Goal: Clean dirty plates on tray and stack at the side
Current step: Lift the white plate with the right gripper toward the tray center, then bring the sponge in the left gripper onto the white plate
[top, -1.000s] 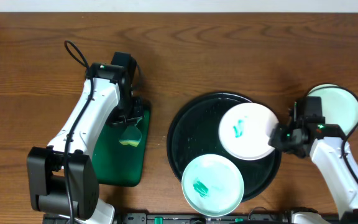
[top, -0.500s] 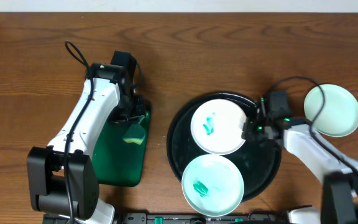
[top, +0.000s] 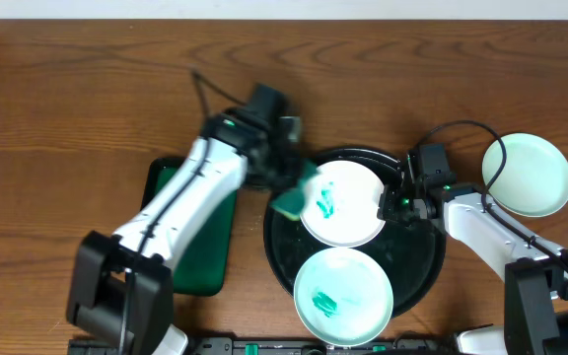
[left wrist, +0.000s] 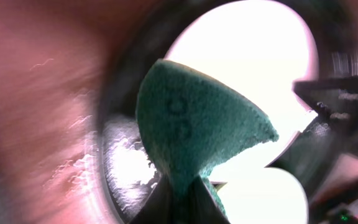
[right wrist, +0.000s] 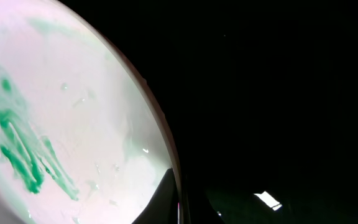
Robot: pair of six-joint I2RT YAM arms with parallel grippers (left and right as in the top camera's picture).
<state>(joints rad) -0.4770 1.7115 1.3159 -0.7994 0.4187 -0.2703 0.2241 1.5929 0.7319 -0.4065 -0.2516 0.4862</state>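
Note:
A round black tray holds two white plates smeared with green. My right gripper is shut on the right rim of the upper dirty plate, whose green streaks show in the right wrist view. My left gripper is shut on a green sponge at that plate's left edge; the sponge takes up the middle of the left wrist view. The second dirty plate lies at the tray's front. A clean white plate sits on the table to the right.
A dark green mat lies on the wooden table left of the tray. Cables run behind both arms. The table's back half is bare wood.
My left arm swung right from the green mat, carrying the sponge to the upper plate's left edge. My right gripper moved the plate leftward across the tray earlier and now holds it nearly still.

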